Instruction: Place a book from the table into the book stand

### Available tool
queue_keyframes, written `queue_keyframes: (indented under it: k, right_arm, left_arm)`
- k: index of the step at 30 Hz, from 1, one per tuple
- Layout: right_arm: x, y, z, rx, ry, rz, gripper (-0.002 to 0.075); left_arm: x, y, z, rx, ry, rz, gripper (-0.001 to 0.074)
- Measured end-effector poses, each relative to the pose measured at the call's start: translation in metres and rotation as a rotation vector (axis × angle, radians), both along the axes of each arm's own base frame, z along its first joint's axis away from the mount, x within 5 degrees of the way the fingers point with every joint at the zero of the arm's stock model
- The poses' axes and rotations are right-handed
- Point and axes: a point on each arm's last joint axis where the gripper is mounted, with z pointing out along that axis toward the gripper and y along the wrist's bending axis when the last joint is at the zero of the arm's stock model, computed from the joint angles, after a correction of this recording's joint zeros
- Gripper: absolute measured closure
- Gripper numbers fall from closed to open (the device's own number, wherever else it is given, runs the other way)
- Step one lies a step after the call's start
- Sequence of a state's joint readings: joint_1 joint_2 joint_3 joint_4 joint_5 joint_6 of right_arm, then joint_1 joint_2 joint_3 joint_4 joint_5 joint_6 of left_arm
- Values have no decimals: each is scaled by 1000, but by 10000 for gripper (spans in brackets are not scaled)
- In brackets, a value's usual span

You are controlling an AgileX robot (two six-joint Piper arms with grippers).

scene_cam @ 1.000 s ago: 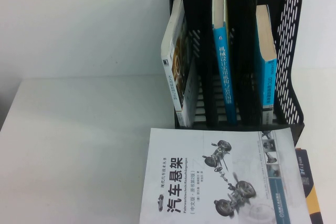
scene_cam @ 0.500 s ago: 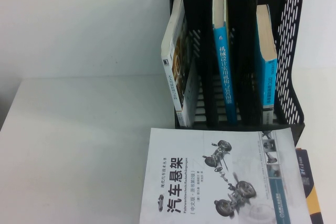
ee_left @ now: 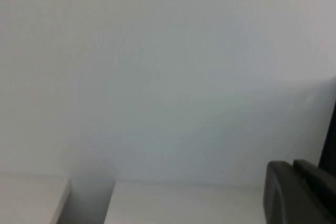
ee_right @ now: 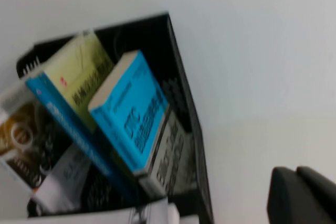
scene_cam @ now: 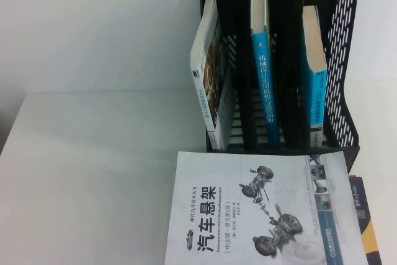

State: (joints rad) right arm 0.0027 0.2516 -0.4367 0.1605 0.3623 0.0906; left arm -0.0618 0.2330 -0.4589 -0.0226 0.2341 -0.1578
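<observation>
The book (scene_cam: 263, 212) lies flat on the bench (scene_cam: 93, 172), directly before the book stand (scene_cam: 344, 60). Left hand (ee_left: 299, 192) and right hand (ee_right: 302, 195): closed and empty.

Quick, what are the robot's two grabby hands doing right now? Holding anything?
Left gripper: fingers show closed in its wrist view; holding nothing.
Right gripper: same, away from the book stand; holding nothing.

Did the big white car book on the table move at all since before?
No. The book lies in the same spot on the table, its top edge just as close to the book stand as in the earlier high views.
</observation>
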Motion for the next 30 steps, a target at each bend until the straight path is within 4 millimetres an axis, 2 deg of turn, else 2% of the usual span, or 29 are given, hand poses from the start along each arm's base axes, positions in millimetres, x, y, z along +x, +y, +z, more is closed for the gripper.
queue_keyframes:
  k: [3,5,10,14,19,23,30]
  right_arm:
    - [15,5,0,60,189,36,728]
    - [26,8,-3,106,300,63,728]
    - [49,12,-17,151,448,88,728]
    - [66,15,-30,216,548,90,728]
    - [87,21,-44,338,655,97,728]
    - [103,26,-58,349,729,149,728]
    - [120,42,-80,239,842,448,728]
  left_arm:
    - [16,-2,-10,-22,157,-8,738]
    - [26,-5,-19,-101,273,-25,738]
    - [50,-16,-37,-322,507,-73,738]
    - [64,-22,-50,-424,650,-88,738]
    - [78,-25,-63,-476,764,-77,738]
    - [85,-29,-72,-536,851,-77,738]
    - [96,-36,-82,-550,925,-123,738]
